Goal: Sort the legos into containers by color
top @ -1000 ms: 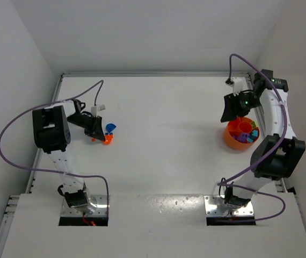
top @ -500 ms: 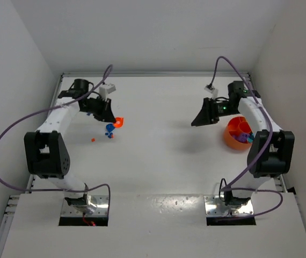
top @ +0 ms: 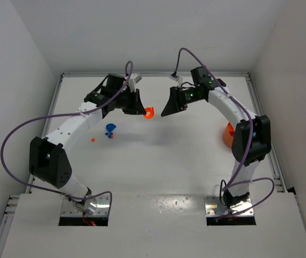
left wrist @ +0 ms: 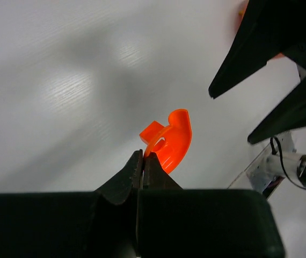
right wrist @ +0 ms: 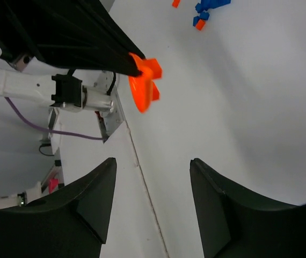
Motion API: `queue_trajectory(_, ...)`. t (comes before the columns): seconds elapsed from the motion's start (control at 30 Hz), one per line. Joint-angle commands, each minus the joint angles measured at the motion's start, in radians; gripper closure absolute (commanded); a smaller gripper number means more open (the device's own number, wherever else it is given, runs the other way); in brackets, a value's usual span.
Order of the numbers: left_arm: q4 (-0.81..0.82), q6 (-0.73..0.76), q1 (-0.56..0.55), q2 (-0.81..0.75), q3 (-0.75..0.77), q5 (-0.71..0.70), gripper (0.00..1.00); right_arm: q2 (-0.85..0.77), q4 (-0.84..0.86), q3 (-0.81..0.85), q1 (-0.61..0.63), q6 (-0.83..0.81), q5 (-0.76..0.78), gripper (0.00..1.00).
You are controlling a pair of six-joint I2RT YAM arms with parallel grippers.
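My left gripper (top: 140, 110) is shut on an orange curved lego piece (top: 149, 113) and holds it above the back middle of the table. In the left wrist view the piece (left wrist: 170, 141) sticks out past the closed fingertips of that gripper (left wrist: 142, 154). My right gripper (top: 168, 109) is open and empty, facing the piece from the right with a small gap. In the right wrist view the piece (right wrist: 144, 88) is ahead of that gripper's spread fingers (right wrist: 152, 161). The orange tub (top: 227, 135) is at the right, mostly hidden behind the right arm.
A small cluster of blue legos (top: 110, 129) with tiny orange bits (top: 93, 140) lies on the table's left side, also at the top of the right wrist view (right wrist: 209, 7). White walls enclose the table at the back and both sides.
The left arm swung from the left side up to the back middle, carrying the orange piece. The right arm left the tub and moved left to face it.
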Motion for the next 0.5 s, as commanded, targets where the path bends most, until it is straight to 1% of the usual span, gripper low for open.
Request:
queue_trajectory(0.0, 0.034, -0.167, -0.015, 0.017, 0.05, -0.093, 1.0, 0.014, 0.045, 0.097, 0.06, 0.022, 0.061, 0.42)
queue_trajectory(0.3, 0.034, -0.198, -0.015, 0.038, 0.05, 0.017, 1.0, 0.085, 0.027, 0.171, 0.132, 0.013, 0.141, 0.41)
queue_trajectory(0.47, 0.043, -0.188, -0.015, 0.029, 0.04, 0.036, 1.0, 0.124, 0.027, 0.203, 0.152, 0.013, 0.19, 0.41)
